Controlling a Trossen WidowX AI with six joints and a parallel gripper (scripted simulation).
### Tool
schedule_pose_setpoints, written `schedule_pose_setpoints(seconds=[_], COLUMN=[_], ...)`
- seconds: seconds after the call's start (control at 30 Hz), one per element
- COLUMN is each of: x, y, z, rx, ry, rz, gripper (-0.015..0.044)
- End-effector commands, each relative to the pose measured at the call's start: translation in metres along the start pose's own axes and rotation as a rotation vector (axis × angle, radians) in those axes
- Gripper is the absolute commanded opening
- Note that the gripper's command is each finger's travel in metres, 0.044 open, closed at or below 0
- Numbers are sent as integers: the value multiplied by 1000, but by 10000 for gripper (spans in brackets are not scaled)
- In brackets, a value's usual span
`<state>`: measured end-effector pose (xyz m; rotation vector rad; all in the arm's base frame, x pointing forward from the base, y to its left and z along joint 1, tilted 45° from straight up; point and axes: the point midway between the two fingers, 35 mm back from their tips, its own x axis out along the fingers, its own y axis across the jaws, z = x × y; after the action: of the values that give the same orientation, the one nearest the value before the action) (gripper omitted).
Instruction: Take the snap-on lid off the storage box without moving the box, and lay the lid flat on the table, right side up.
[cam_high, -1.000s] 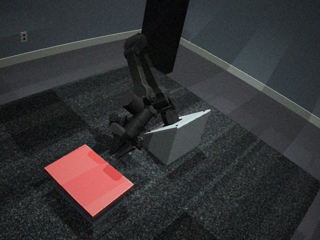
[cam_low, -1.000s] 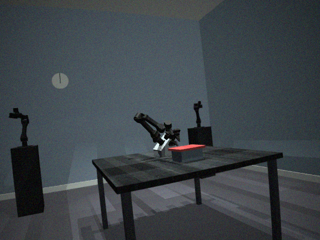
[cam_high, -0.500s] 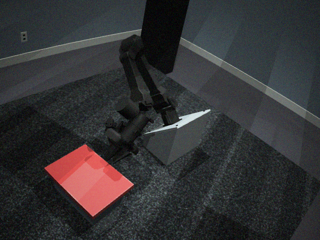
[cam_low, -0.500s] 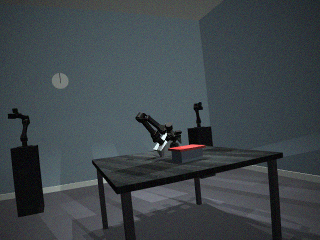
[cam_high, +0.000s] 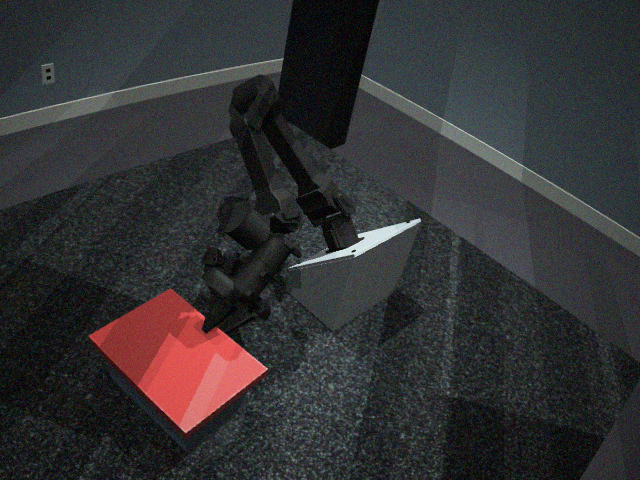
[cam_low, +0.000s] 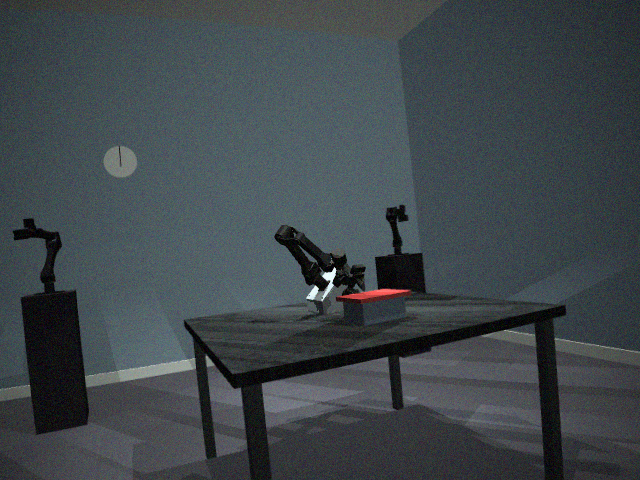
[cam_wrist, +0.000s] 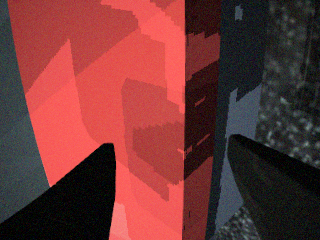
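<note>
The storage box (cam_high: 153, 409) (cam_low: 375, 311) (cam_wrist: 235, 87) is grey and stands on the dark table (cam_high: 439, 361) (cam_low: 465, 316). Its flat red snap-on lid (cam_high: 170, 361) (cam_low: 373, 295) (cam_wrist: 87, 87) sits closed on top. My gripper (cam_high: 217, 324) (cam_low: 356, 285) (cam_wrist: 172, 149) is open and reaches down to the lid's near edge, at the side facing the arm's base. In the wrist view one dark finger is over the lid's top and the other is outside the box wall, both with a gap to the lid's rim.
The arm rises from a grey wedge-shaped block with a white top (cam_high: 351, 281) (cam_low: 319, 295) just behind the box. A dark pillar (cam_high: 325, 62) stands behind the table. Two black pedestals (cam_low: 51, 356) (cam_low: 400, 271) with camera arms stand off the table.
</note>
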<state>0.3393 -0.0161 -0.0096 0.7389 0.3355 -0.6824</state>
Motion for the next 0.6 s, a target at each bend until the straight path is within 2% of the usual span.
schedule_pose_setpoints(seconds=[0.0,0.03,0.37,0.47,0.57], x=[3,3,3,3,3], y=[0,0,0,0,0], z=[0,0,0,0,0], rx=[-3,-3,-3,-3,-3], ry=[1,1,1,1,1], rz=[3,3,3,3,3], gripper=[183,156,90,11,0])
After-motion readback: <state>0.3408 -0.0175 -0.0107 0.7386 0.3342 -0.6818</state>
